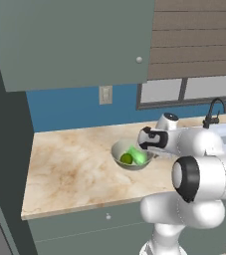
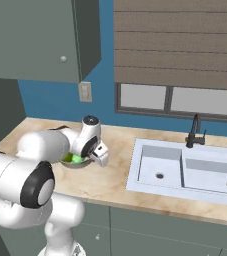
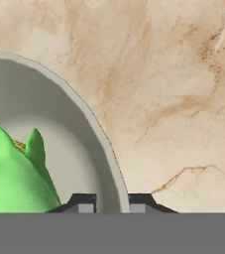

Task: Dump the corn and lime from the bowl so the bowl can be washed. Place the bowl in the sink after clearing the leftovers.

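Inside the round, shallow grey-beige bowl [image 1: 130, 155] lie the elongated bright-green corn [image 1: 139, 156] and, touching it, the small dark olive-green lime [image 1: 126, 159]. That bowl stands on the marbled beige stone bench [image 1: 69, 164], well apart from the pale rectangular sink [image 2: 185, 170] with its black curved faucet [image 2: 195, 131]. Seen from the hand, the end effector [image 3: 111, 202] straddles the bowl's pale rim, one dark fingertip [image 3: 85, 203] inside the wall and the other outside, closed upon it.
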Tool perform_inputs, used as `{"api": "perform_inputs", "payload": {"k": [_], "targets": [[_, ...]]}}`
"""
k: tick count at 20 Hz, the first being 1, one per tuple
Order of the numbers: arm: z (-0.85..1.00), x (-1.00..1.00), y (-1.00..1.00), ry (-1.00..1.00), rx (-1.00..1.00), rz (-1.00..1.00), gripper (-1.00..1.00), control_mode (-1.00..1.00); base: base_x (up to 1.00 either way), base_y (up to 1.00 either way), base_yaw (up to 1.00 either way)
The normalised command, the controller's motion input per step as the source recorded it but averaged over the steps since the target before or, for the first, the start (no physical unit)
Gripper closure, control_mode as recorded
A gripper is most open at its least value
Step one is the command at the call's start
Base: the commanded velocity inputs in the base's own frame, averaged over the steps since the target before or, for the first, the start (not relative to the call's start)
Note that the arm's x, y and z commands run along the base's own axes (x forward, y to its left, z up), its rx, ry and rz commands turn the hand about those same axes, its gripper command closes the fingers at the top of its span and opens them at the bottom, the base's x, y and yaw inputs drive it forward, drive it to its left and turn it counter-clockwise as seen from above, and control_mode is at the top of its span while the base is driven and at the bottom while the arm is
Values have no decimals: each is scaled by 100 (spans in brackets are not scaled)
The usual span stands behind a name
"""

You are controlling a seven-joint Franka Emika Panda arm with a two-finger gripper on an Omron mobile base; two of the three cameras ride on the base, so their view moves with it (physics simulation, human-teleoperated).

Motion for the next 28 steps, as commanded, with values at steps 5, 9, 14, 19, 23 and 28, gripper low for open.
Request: {"api": "perform_inputs", "payload": {"k": [5,9,14,19,23,28], "targets": [[46,0,13,-22,-2,0,100,-100,0,0,0],[58,-8,8,-26,-6,0,100,-100,0,0,0],[62,-16,7,-32,-7,0,100,-100,0,0,0],[31,-27,9,-27,-12,0,100,-100,0,0,0],[4,-22,16,-18,-18,0,100,-100,0,0,0],[0,-7,23,-3,-14,0,100,-100,0,0,0]]}}
